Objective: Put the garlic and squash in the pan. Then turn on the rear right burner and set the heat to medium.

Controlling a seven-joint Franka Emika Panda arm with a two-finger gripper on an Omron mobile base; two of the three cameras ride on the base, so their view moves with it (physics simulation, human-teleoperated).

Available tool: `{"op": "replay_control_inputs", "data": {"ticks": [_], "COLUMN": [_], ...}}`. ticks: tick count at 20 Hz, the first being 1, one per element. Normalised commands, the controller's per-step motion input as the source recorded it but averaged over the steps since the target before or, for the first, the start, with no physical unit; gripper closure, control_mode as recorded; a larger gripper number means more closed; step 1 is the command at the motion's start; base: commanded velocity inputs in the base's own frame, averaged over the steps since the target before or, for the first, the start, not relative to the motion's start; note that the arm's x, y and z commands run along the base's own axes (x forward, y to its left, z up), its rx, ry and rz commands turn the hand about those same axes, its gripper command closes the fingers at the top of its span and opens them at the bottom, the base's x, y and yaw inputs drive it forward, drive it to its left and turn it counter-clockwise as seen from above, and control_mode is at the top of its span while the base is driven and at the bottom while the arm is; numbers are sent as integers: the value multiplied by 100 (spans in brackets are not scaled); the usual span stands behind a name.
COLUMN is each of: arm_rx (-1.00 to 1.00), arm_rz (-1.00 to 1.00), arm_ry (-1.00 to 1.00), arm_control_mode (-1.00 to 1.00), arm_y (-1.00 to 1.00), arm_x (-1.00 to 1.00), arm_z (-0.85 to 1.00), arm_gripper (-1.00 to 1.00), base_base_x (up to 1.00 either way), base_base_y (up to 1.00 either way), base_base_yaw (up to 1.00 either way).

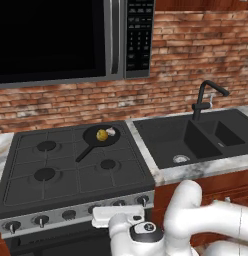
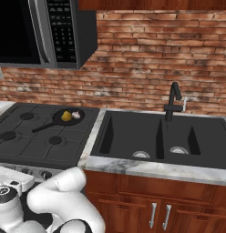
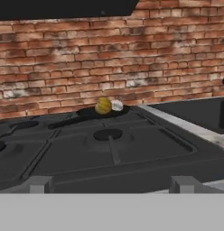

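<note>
The black pan (image 1: 93, 138) sits on the stove's rear right grate, its handle pointing front-left, and it covers the rear right burner. Inside it lie the yellow squash (image 1: 101, 134) and, touching its right side, the whitish garlic (image 1: 111, 132). The right base view shows the same pan (image 2: 58, 119), squash (image 2: 66, 116) and garlic (image 2: 76, 114). My gripper (image 3: 113, 184) is open and empty, its fingertips (image 3: 39, 184) spread wide. It hovers low at the stove's front edge, level with the cooktop and facing the pan (image 3: 86, 113) across the front right burner (image 3: 107, 134). My white hand (image 1: 118, 216) is just in front of the knob row.
A row of knobs (image 1: 42, 220) runs along the stove's front panel. A black double sink (image 1: 196, 140) with a faucet (image 1: 203, 100) lies to the right in a marble counter. A microwave (image 1: 71, 35) hangs above the stove, with a brick wall behind.
</note>
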Motion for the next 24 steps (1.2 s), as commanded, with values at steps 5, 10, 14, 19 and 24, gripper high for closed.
{"op": "replay_control_inputs", "data": {"ticks": [5, 10, 14, 19, 24], "arm_rx": [-1, 0, -1, -1, -1], "arm_rz": [0, 0, 0, 0, 0], "arm_ry": [-2, 0, 0, 0, -1], "arm_control_mode": [-100, -100, -100, -100, -100], "arm_y": [0, 0, 1, 0, -18], "arm_x": [0, 0, 0, 0, 0], "arm_z": [-43, -36, -21, -9, -5], "arm_gripper": [-100, -100, -100, -100, -100], "base_base_x": [0, 0, 0, 0, 0], "base_base_y": [0, 0, 0, 0, 0], "base_base_yaw": [0, 0, 0, 0, 0]}}
